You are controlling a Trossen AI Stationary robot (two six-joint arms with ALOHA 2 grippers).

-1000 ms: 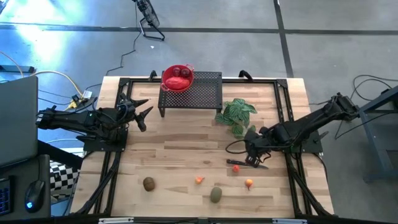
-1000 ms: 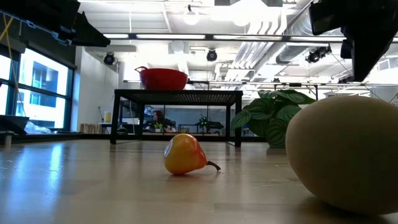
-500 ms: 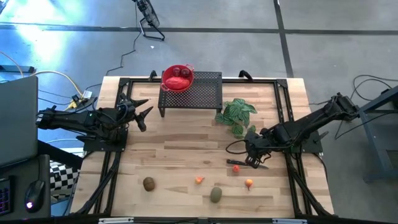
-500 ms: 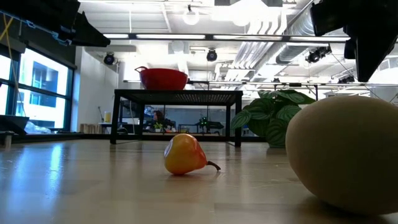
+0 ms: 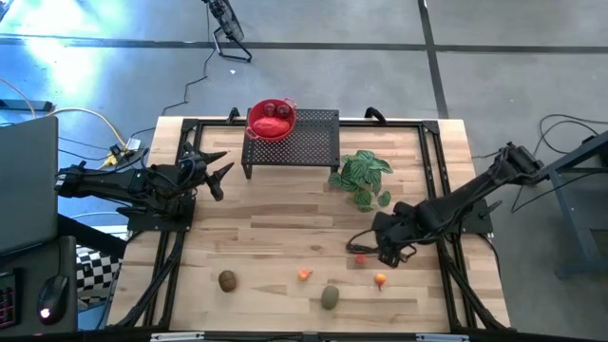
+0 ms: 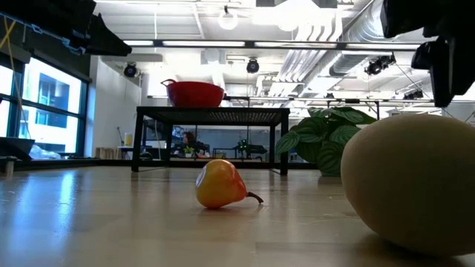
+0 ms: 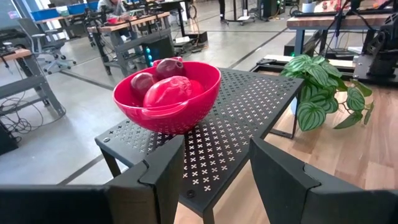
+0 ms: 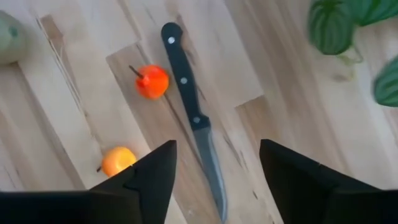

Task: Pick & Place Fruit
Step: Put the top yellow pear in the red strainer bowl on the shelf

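A red bowl (image 5: 271, 119) stands on a black perforated stand (image 5: 304, 141) at the far side. It holds a red oblong fruit (image 7: 168, 92) and two dark-red round ones (image 7: 171, 66). On the table near the front edge lie a brown oval (image 5: 227, 280), an olive-green oval (image 5: 330, 297), a small orange fruit (image 5: 304, 275), another (image 5: 380, 279) and a small red-orange one (image 5: 360, 257). My right gripper (image 5: 380, 250) is open above the table, over a black-handled knife (image 8: 189, 106), touching nothing. My left gripper (image 5: 217, 171) is open and empty, left of the stand.
A green leafy plant (image 5: 362, 177) lies right of the stand, just beyond my right arm. The knife lies between the red-orange fruit (image 8: 152, 81) and the plant. Bare wood lies in the table's middle. The olive-green oval (image 6: 412, 182) fills the right of the low view.
My right gripper has moved toward the table's near edge and a little toward its left edge, so that it now stands over the knife, close to the red-orange fruit. No fruit has moved.
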